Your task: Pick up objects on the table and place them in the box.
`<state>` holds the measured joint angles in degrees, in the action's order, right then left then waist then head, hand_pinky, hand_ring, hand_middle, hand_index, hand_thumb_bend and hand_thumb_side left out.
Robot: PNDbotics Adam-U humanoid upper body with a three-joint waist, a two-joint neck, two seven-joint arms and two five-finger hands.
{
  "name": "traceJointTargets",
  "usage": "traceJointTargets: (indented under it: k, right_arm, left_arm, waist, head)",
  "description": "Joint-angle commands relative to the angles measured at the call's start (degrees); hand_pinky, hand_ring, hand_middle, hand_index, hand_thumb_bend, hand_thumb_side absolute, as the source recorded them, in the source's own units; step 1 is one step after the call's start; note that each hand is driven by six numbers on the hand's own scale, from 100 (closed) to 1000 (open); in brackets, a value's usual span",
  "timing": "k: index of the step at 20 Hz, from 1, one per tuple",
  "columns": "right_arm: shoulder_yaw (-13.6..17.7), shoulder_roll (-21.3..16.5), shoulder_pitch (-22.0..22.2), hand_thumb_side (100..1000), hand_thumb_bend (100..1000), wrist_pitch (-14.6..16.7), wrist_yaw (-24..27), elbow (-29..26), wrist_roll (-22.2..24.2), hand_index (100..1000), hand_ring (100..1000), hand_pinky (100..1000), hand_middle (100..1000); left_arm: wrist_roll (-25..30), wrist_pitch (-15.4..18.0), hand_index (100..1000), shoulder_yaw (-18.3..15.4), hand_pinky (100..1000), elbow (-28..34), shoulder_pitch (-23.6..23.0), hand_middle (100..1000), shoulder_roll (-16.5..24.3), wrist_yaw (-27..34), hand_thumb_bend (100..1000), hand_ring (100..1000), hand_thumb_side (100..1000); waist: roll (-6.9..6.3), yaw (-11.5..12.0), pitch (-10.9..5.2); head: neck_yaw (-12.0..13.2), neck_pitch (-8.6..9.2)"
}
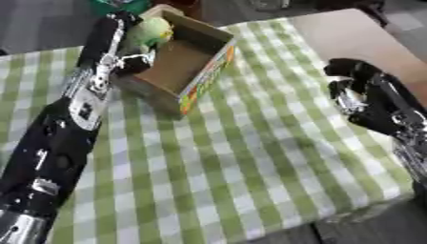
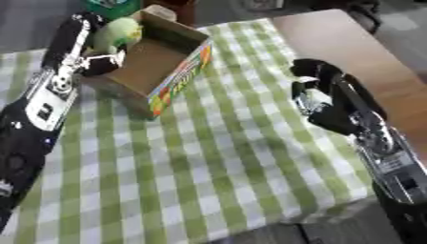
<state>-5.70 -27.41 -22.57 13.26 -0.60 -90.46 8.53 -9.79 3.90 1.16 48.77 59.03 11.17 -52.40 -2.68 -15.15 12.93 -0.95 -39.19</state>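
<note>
The table [image 1: 250,157] carries a green-and-white checked cloth [image 1: 208,190]; bare wood shows along its right edge. The right hand [image 2: 321,102] hangs over the cloth near that right edge, fingers curled, holding nothing. Farther back, the box [image 1: 188,59] stands open near the far left corner of the cloth. The left hand [image 1: 133,50] is at the box's far left rim, fingers clamped on a light green object [image 1: 154,31], held over the box's far end.
</note>
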Motion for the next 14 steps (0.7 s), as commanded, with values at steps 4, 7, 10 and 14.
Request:
traceJointTargets:
  k: [4,7,10,14]
  right_arm:
    - [0.3,-0.5,-0.5,428,100,0.2,0.5,-1.0,0.5,869,854,742,774]
    - [0.4,-0.4,-0.1,432,100,0.2,0.5,-0.9,0.3,869,854,742,772]
    - [0.6,-0.3,0.2,436,100,0.2,0.5,-0.8,0.2,869,854,742,771]
    - [0.9,-0.1,1.0,444,100,0.3,0.6,-0.7,0.0,868,854,741,771]
  left_arm:
    - [-2.3,1.7,810,-1.3,713,-0.9,1.9,849,2.3,-5.2,874,895,256]
    - [-3.0,2.7,832,-1.4,748,0.6,1.5,898,2.1,-5.2,939,940,350]
    - [-1.9,3.9,832,-1.0,745,3.0,0.6,912,2.0,-1.8,952,957,350]
    - [2.1,5.5,811,0.6,715,10.2,-1.7,894,3.2,10.2,636,957,296]
  waist:
    - [0.08,-1.1,-0.61]
    - [0.12,-0.9,-0.67]
    - [0.17,-0.2,-0.86]
    - [0.22,1.7,-1.32]
  head:
    - [1.4,1.15]
    - [1.1,1.08]
    - [0.7,0.91]
    - [-0.3,0.24]
